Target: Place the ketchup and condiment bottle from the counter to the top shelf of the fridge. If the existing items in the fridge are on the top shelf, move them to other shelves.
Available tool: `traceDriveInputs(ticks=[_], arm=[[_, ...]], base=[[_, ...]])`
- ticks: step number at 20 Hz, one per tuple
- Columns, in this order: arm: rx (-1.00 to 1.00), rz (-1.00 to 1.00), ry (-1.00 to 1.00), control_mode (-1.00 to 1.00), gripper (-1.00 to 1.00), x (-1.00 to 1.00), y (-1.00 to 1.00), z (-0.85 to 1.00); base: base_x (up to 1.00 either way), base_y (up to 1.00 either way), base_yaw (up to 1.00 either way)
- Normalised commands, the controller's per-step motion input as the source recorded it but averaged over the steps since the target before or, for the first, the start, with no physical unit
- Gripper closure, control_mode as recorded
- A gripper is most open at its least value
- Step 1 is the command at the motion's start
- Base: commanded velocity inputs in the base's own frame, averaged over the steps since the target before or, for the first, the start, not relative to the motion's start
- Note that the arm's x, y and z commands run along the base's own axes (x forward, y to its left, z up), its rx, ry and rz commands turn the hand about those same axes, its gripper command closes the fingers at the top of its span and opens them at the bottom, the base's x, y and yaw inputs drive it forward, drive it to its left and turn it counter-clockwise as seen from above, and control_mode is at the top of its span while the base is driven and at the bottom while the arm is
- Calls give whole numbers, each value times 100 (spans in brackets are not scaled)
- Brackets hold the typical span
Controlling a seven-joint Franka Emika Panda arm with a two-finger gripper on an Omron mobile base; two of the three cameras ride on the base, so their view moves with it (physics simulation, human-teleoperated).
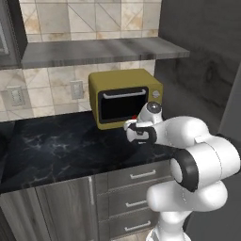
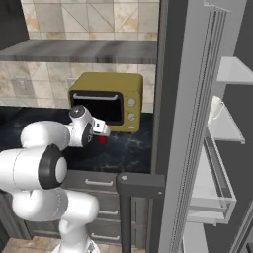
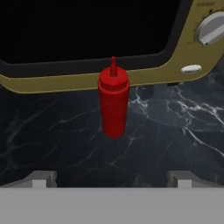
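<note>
Hand view looks along the two fingertips (image 3: 39, 179) toward a red ketchup bottle (image 3: 113, 105) that stands upright on the dark marbled tabletop (image 3: 52, 131), just in front of the yellow microwave (image 3: 87, 81). The bottle sits ahead of the hand (image 3: 112, 181) and roughly centred between the two tips, apart from both, with bare tabletop between them. The tips stand wide apart, so the hand is open and holds nothing. The bottle's pointed nozzle rises in front of the lower edge of the microwave's dark door, and a round knob (image 3: 210, 28) shows at the upper right. From the right base view, the white arm (image 2: 44, 148) reaches forward over the tabletop, and a bit of red from the bottle shows just below the hand near the microwave's front. To the right in that view stands the open fridge (image 2: 197, 123), its clear shelves (image 2: 217, 163) well apart from the bottle.
</note>
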Motion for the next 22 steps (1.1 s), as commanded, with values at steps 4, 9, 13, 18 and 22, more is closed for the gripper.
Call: traceDriveInputs(ticks=[4, 9, 13, 18, 22], arm=[[0, 0, 0, -100, -100, 9, -3, -1], [-1, 0, 0, -100, -100, 0, -3, -8], [0, 0, 0, -100, -100, 2, 0, -7], [0, 0, 0, -100, -100, 23, 0, -4], [0, 0, 0, -100, -100, 33, 0, -4]], base=[[0, 0, 0], [0, 0, 0], [0, 0, 0], [0, 0, 0], [0, 0, 0]])
